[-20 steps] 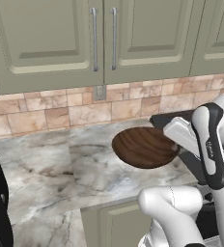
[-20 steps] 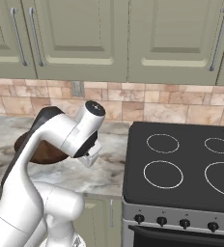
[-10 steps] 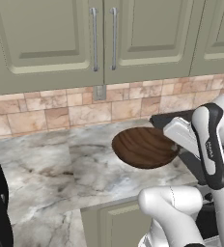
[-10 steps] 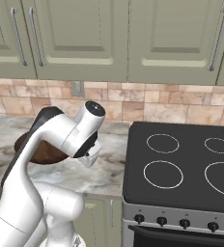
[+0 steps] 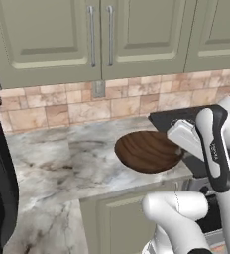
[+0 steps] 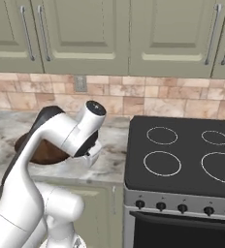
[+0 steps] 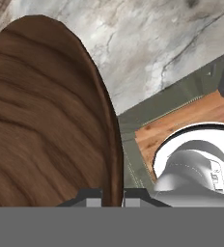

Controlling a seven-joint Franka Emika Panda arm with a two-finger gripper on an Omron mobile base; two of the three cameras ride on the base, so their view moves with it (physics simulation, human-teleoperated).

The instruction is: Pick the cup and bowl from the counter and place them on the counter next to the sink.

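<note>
Counter [image 5: 62, 163] of marbled stone runs under the olive cabinets to the black stove top [image 6: 182, 155], and the wood-grain bowl [image 5: 147, 151] hangs over its front edge beside that stove. The arm reaches down to the bowl's rim, where the gripper [image 7: 112, 195] is clamped on the thin wall, one fingertip on each side. The step in hand looks like carrying the bowl; next it calls for a level swing toward the sink without tipping
</note>
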